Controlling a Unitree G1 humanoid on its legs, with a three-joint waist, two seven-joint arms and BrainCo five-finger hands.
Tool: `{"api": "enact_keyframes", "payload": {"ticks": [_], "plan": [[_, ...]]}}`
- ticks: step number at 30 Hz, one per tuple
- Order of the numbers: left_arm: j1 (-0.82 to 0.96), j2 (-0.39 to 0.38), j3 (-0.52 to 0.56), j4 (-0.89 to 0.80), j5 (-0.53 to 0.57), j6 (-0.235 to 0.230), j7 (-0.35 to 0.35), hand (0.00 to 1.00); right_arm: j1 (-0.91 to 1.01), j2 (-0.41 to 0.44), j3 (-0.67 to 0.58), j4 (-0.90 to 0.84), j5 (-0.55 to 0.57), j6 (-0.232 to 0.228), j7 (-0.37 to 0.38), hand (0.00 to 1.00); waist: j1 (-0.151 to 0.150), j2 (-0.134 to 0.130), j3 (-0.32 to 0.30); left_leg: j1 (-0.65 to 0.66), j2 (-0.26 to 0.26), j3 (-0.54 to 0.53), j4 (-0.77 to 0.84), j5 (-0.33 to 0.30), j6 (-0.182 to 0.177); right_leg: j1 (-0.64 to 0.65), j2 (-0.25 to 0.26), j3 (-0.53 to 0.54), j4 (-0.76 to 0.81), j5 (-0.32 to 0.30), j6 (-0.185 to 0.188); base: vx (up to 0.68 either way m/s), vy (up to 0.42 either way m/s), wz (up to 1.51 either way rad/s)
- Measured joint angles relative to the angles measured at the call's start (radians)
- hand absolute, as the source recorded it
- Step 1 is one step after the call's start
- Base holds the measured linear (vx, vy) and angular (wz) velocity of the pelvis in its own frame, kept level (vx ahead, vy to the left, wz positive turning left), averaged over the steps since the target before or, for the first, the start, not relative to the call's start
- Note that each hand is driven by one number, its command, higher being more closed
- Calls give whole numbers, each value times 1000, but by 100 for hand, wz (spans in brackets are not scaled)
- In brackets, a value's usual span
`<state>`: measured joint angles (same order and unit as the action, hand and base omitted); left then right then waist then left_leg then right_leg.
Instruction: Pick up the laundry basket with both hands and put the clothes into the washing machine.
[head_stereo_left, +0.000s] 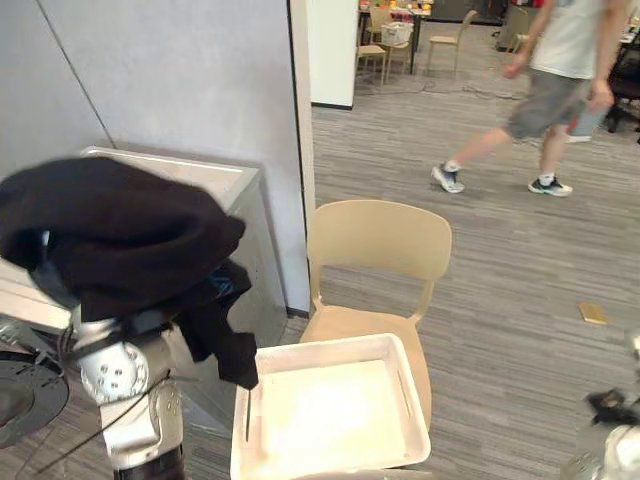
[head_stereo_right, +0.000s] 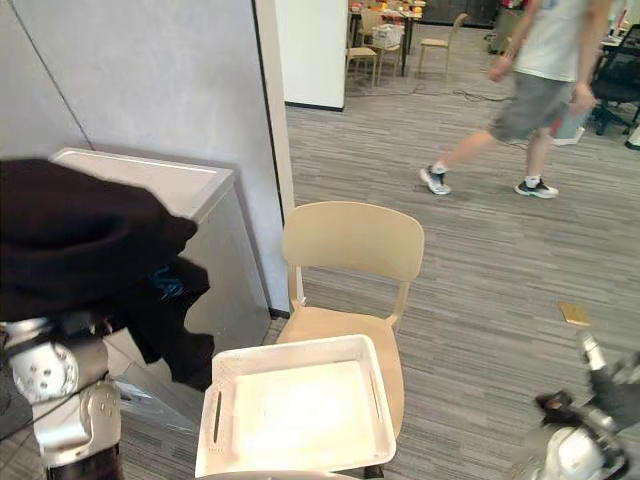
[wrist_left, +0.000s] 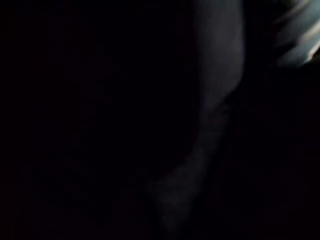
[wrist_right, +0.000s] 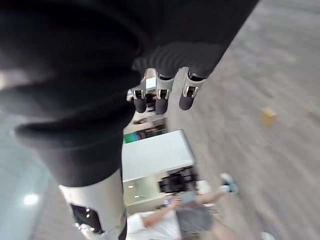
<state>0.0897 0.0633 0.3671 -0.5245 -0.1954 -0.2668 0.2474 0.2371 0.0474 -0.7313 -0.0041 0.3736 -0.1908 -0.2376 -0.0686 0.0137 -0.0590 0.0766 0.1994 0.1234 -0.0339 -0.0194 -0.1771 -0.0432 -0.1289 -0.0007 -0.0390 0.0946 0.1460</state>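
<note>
- Grey plank floor (head_stereo_left: 500, 290) ran back from a grey wall into an open room, where a person (head_stereo_left: 560, 70) walked across, well apart from the work.
- Against that wall stood the washing machine (head_stereo_left: 195, 172), white top upward, with a beige chair (head_stereo_left: 378, 238) just beside it.
- The laundry basket (head_stereo_left: 413, 385) sat on the chair's seat, overhanging its front edge. It looked empty, and was probably parked there to stay within reach of the machine.
- The black garment (head_stereo_left: 120, 235) lay bundled over the raised left arm (head_stereo_left: 115, 372), in front of the machine's top edge, seemingly on its way into the machine. One end hung down by the basket's far left corner.
- The left hand was buried under the cloth, so its grip could not be told.
- The right hand (head_stereo_right: 600, 385) hung low off the chair's right side. Its fingers (wrist_right: 159, 100) were loosely extended and held nothing, apparently keeping clear.
</note>
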Motion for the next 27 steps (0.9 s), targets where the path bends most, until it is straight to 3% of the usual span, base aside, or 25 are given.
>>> {"api": "enact_keyframes", "payload": {"ticks": [1,3,6,8,13,18,23,27], "plan": [[59,-29,18,-15,54,7,9,100,38,43,24,32,3,6,13,0,5,2,1,-3,-2,-14,1,-1,1,7,-5,-14,0,-6,1,-29,4,27],[159,-73,33,-34,114,10,14,100,77,44,77,86,33,21,48,0,7,13,-5,-12,-9,-24,1,-4,8,9,-14,-27,2,-17,6,-39,11,25],[267,-135,103,-35,179,39,45,100,154,51,174,101,90,24,106,0,34,32,-3,-11,-4,-35,5,-5,9,28,-13,-47,5,-23,4,-47,1,16],[295,-142,125,-35,199,51,66,100,177,58,210,101,98,25,115,0,34,34,0,-9,0,-40,9,-6,9,37,-12,-59,11,-29,3,-31,-14,22],[341,-162,165,49,247,96,140,100,227,73,318,125,131,63,148,0,70,38,4,-4,9,-40,17,-13,8,40,-13,-86,41,-54,2,-33,-12,13],[340,-168,147,402,247,153,146,100,180,55,348,349,130,86,148,0,84,34,4,-11,12,-40,19,-12,7,39,-17,-110,41,-54,2,-8,-8,7],[261,-146,107,1034,227,200,94,100,106,26,333,793,133,98,146,0,83,21,13,0,13,-27,13,-8,11,41,-17,-109,45,-56,2,49,2,-2],[185,-143,185,1351,186,232,12,100,69,22,124,984,112,137,141,0,83,2,11,9,13,6,-6,-14,17,37,-13,-84,34,-59,-3,32,12,-19]]}}
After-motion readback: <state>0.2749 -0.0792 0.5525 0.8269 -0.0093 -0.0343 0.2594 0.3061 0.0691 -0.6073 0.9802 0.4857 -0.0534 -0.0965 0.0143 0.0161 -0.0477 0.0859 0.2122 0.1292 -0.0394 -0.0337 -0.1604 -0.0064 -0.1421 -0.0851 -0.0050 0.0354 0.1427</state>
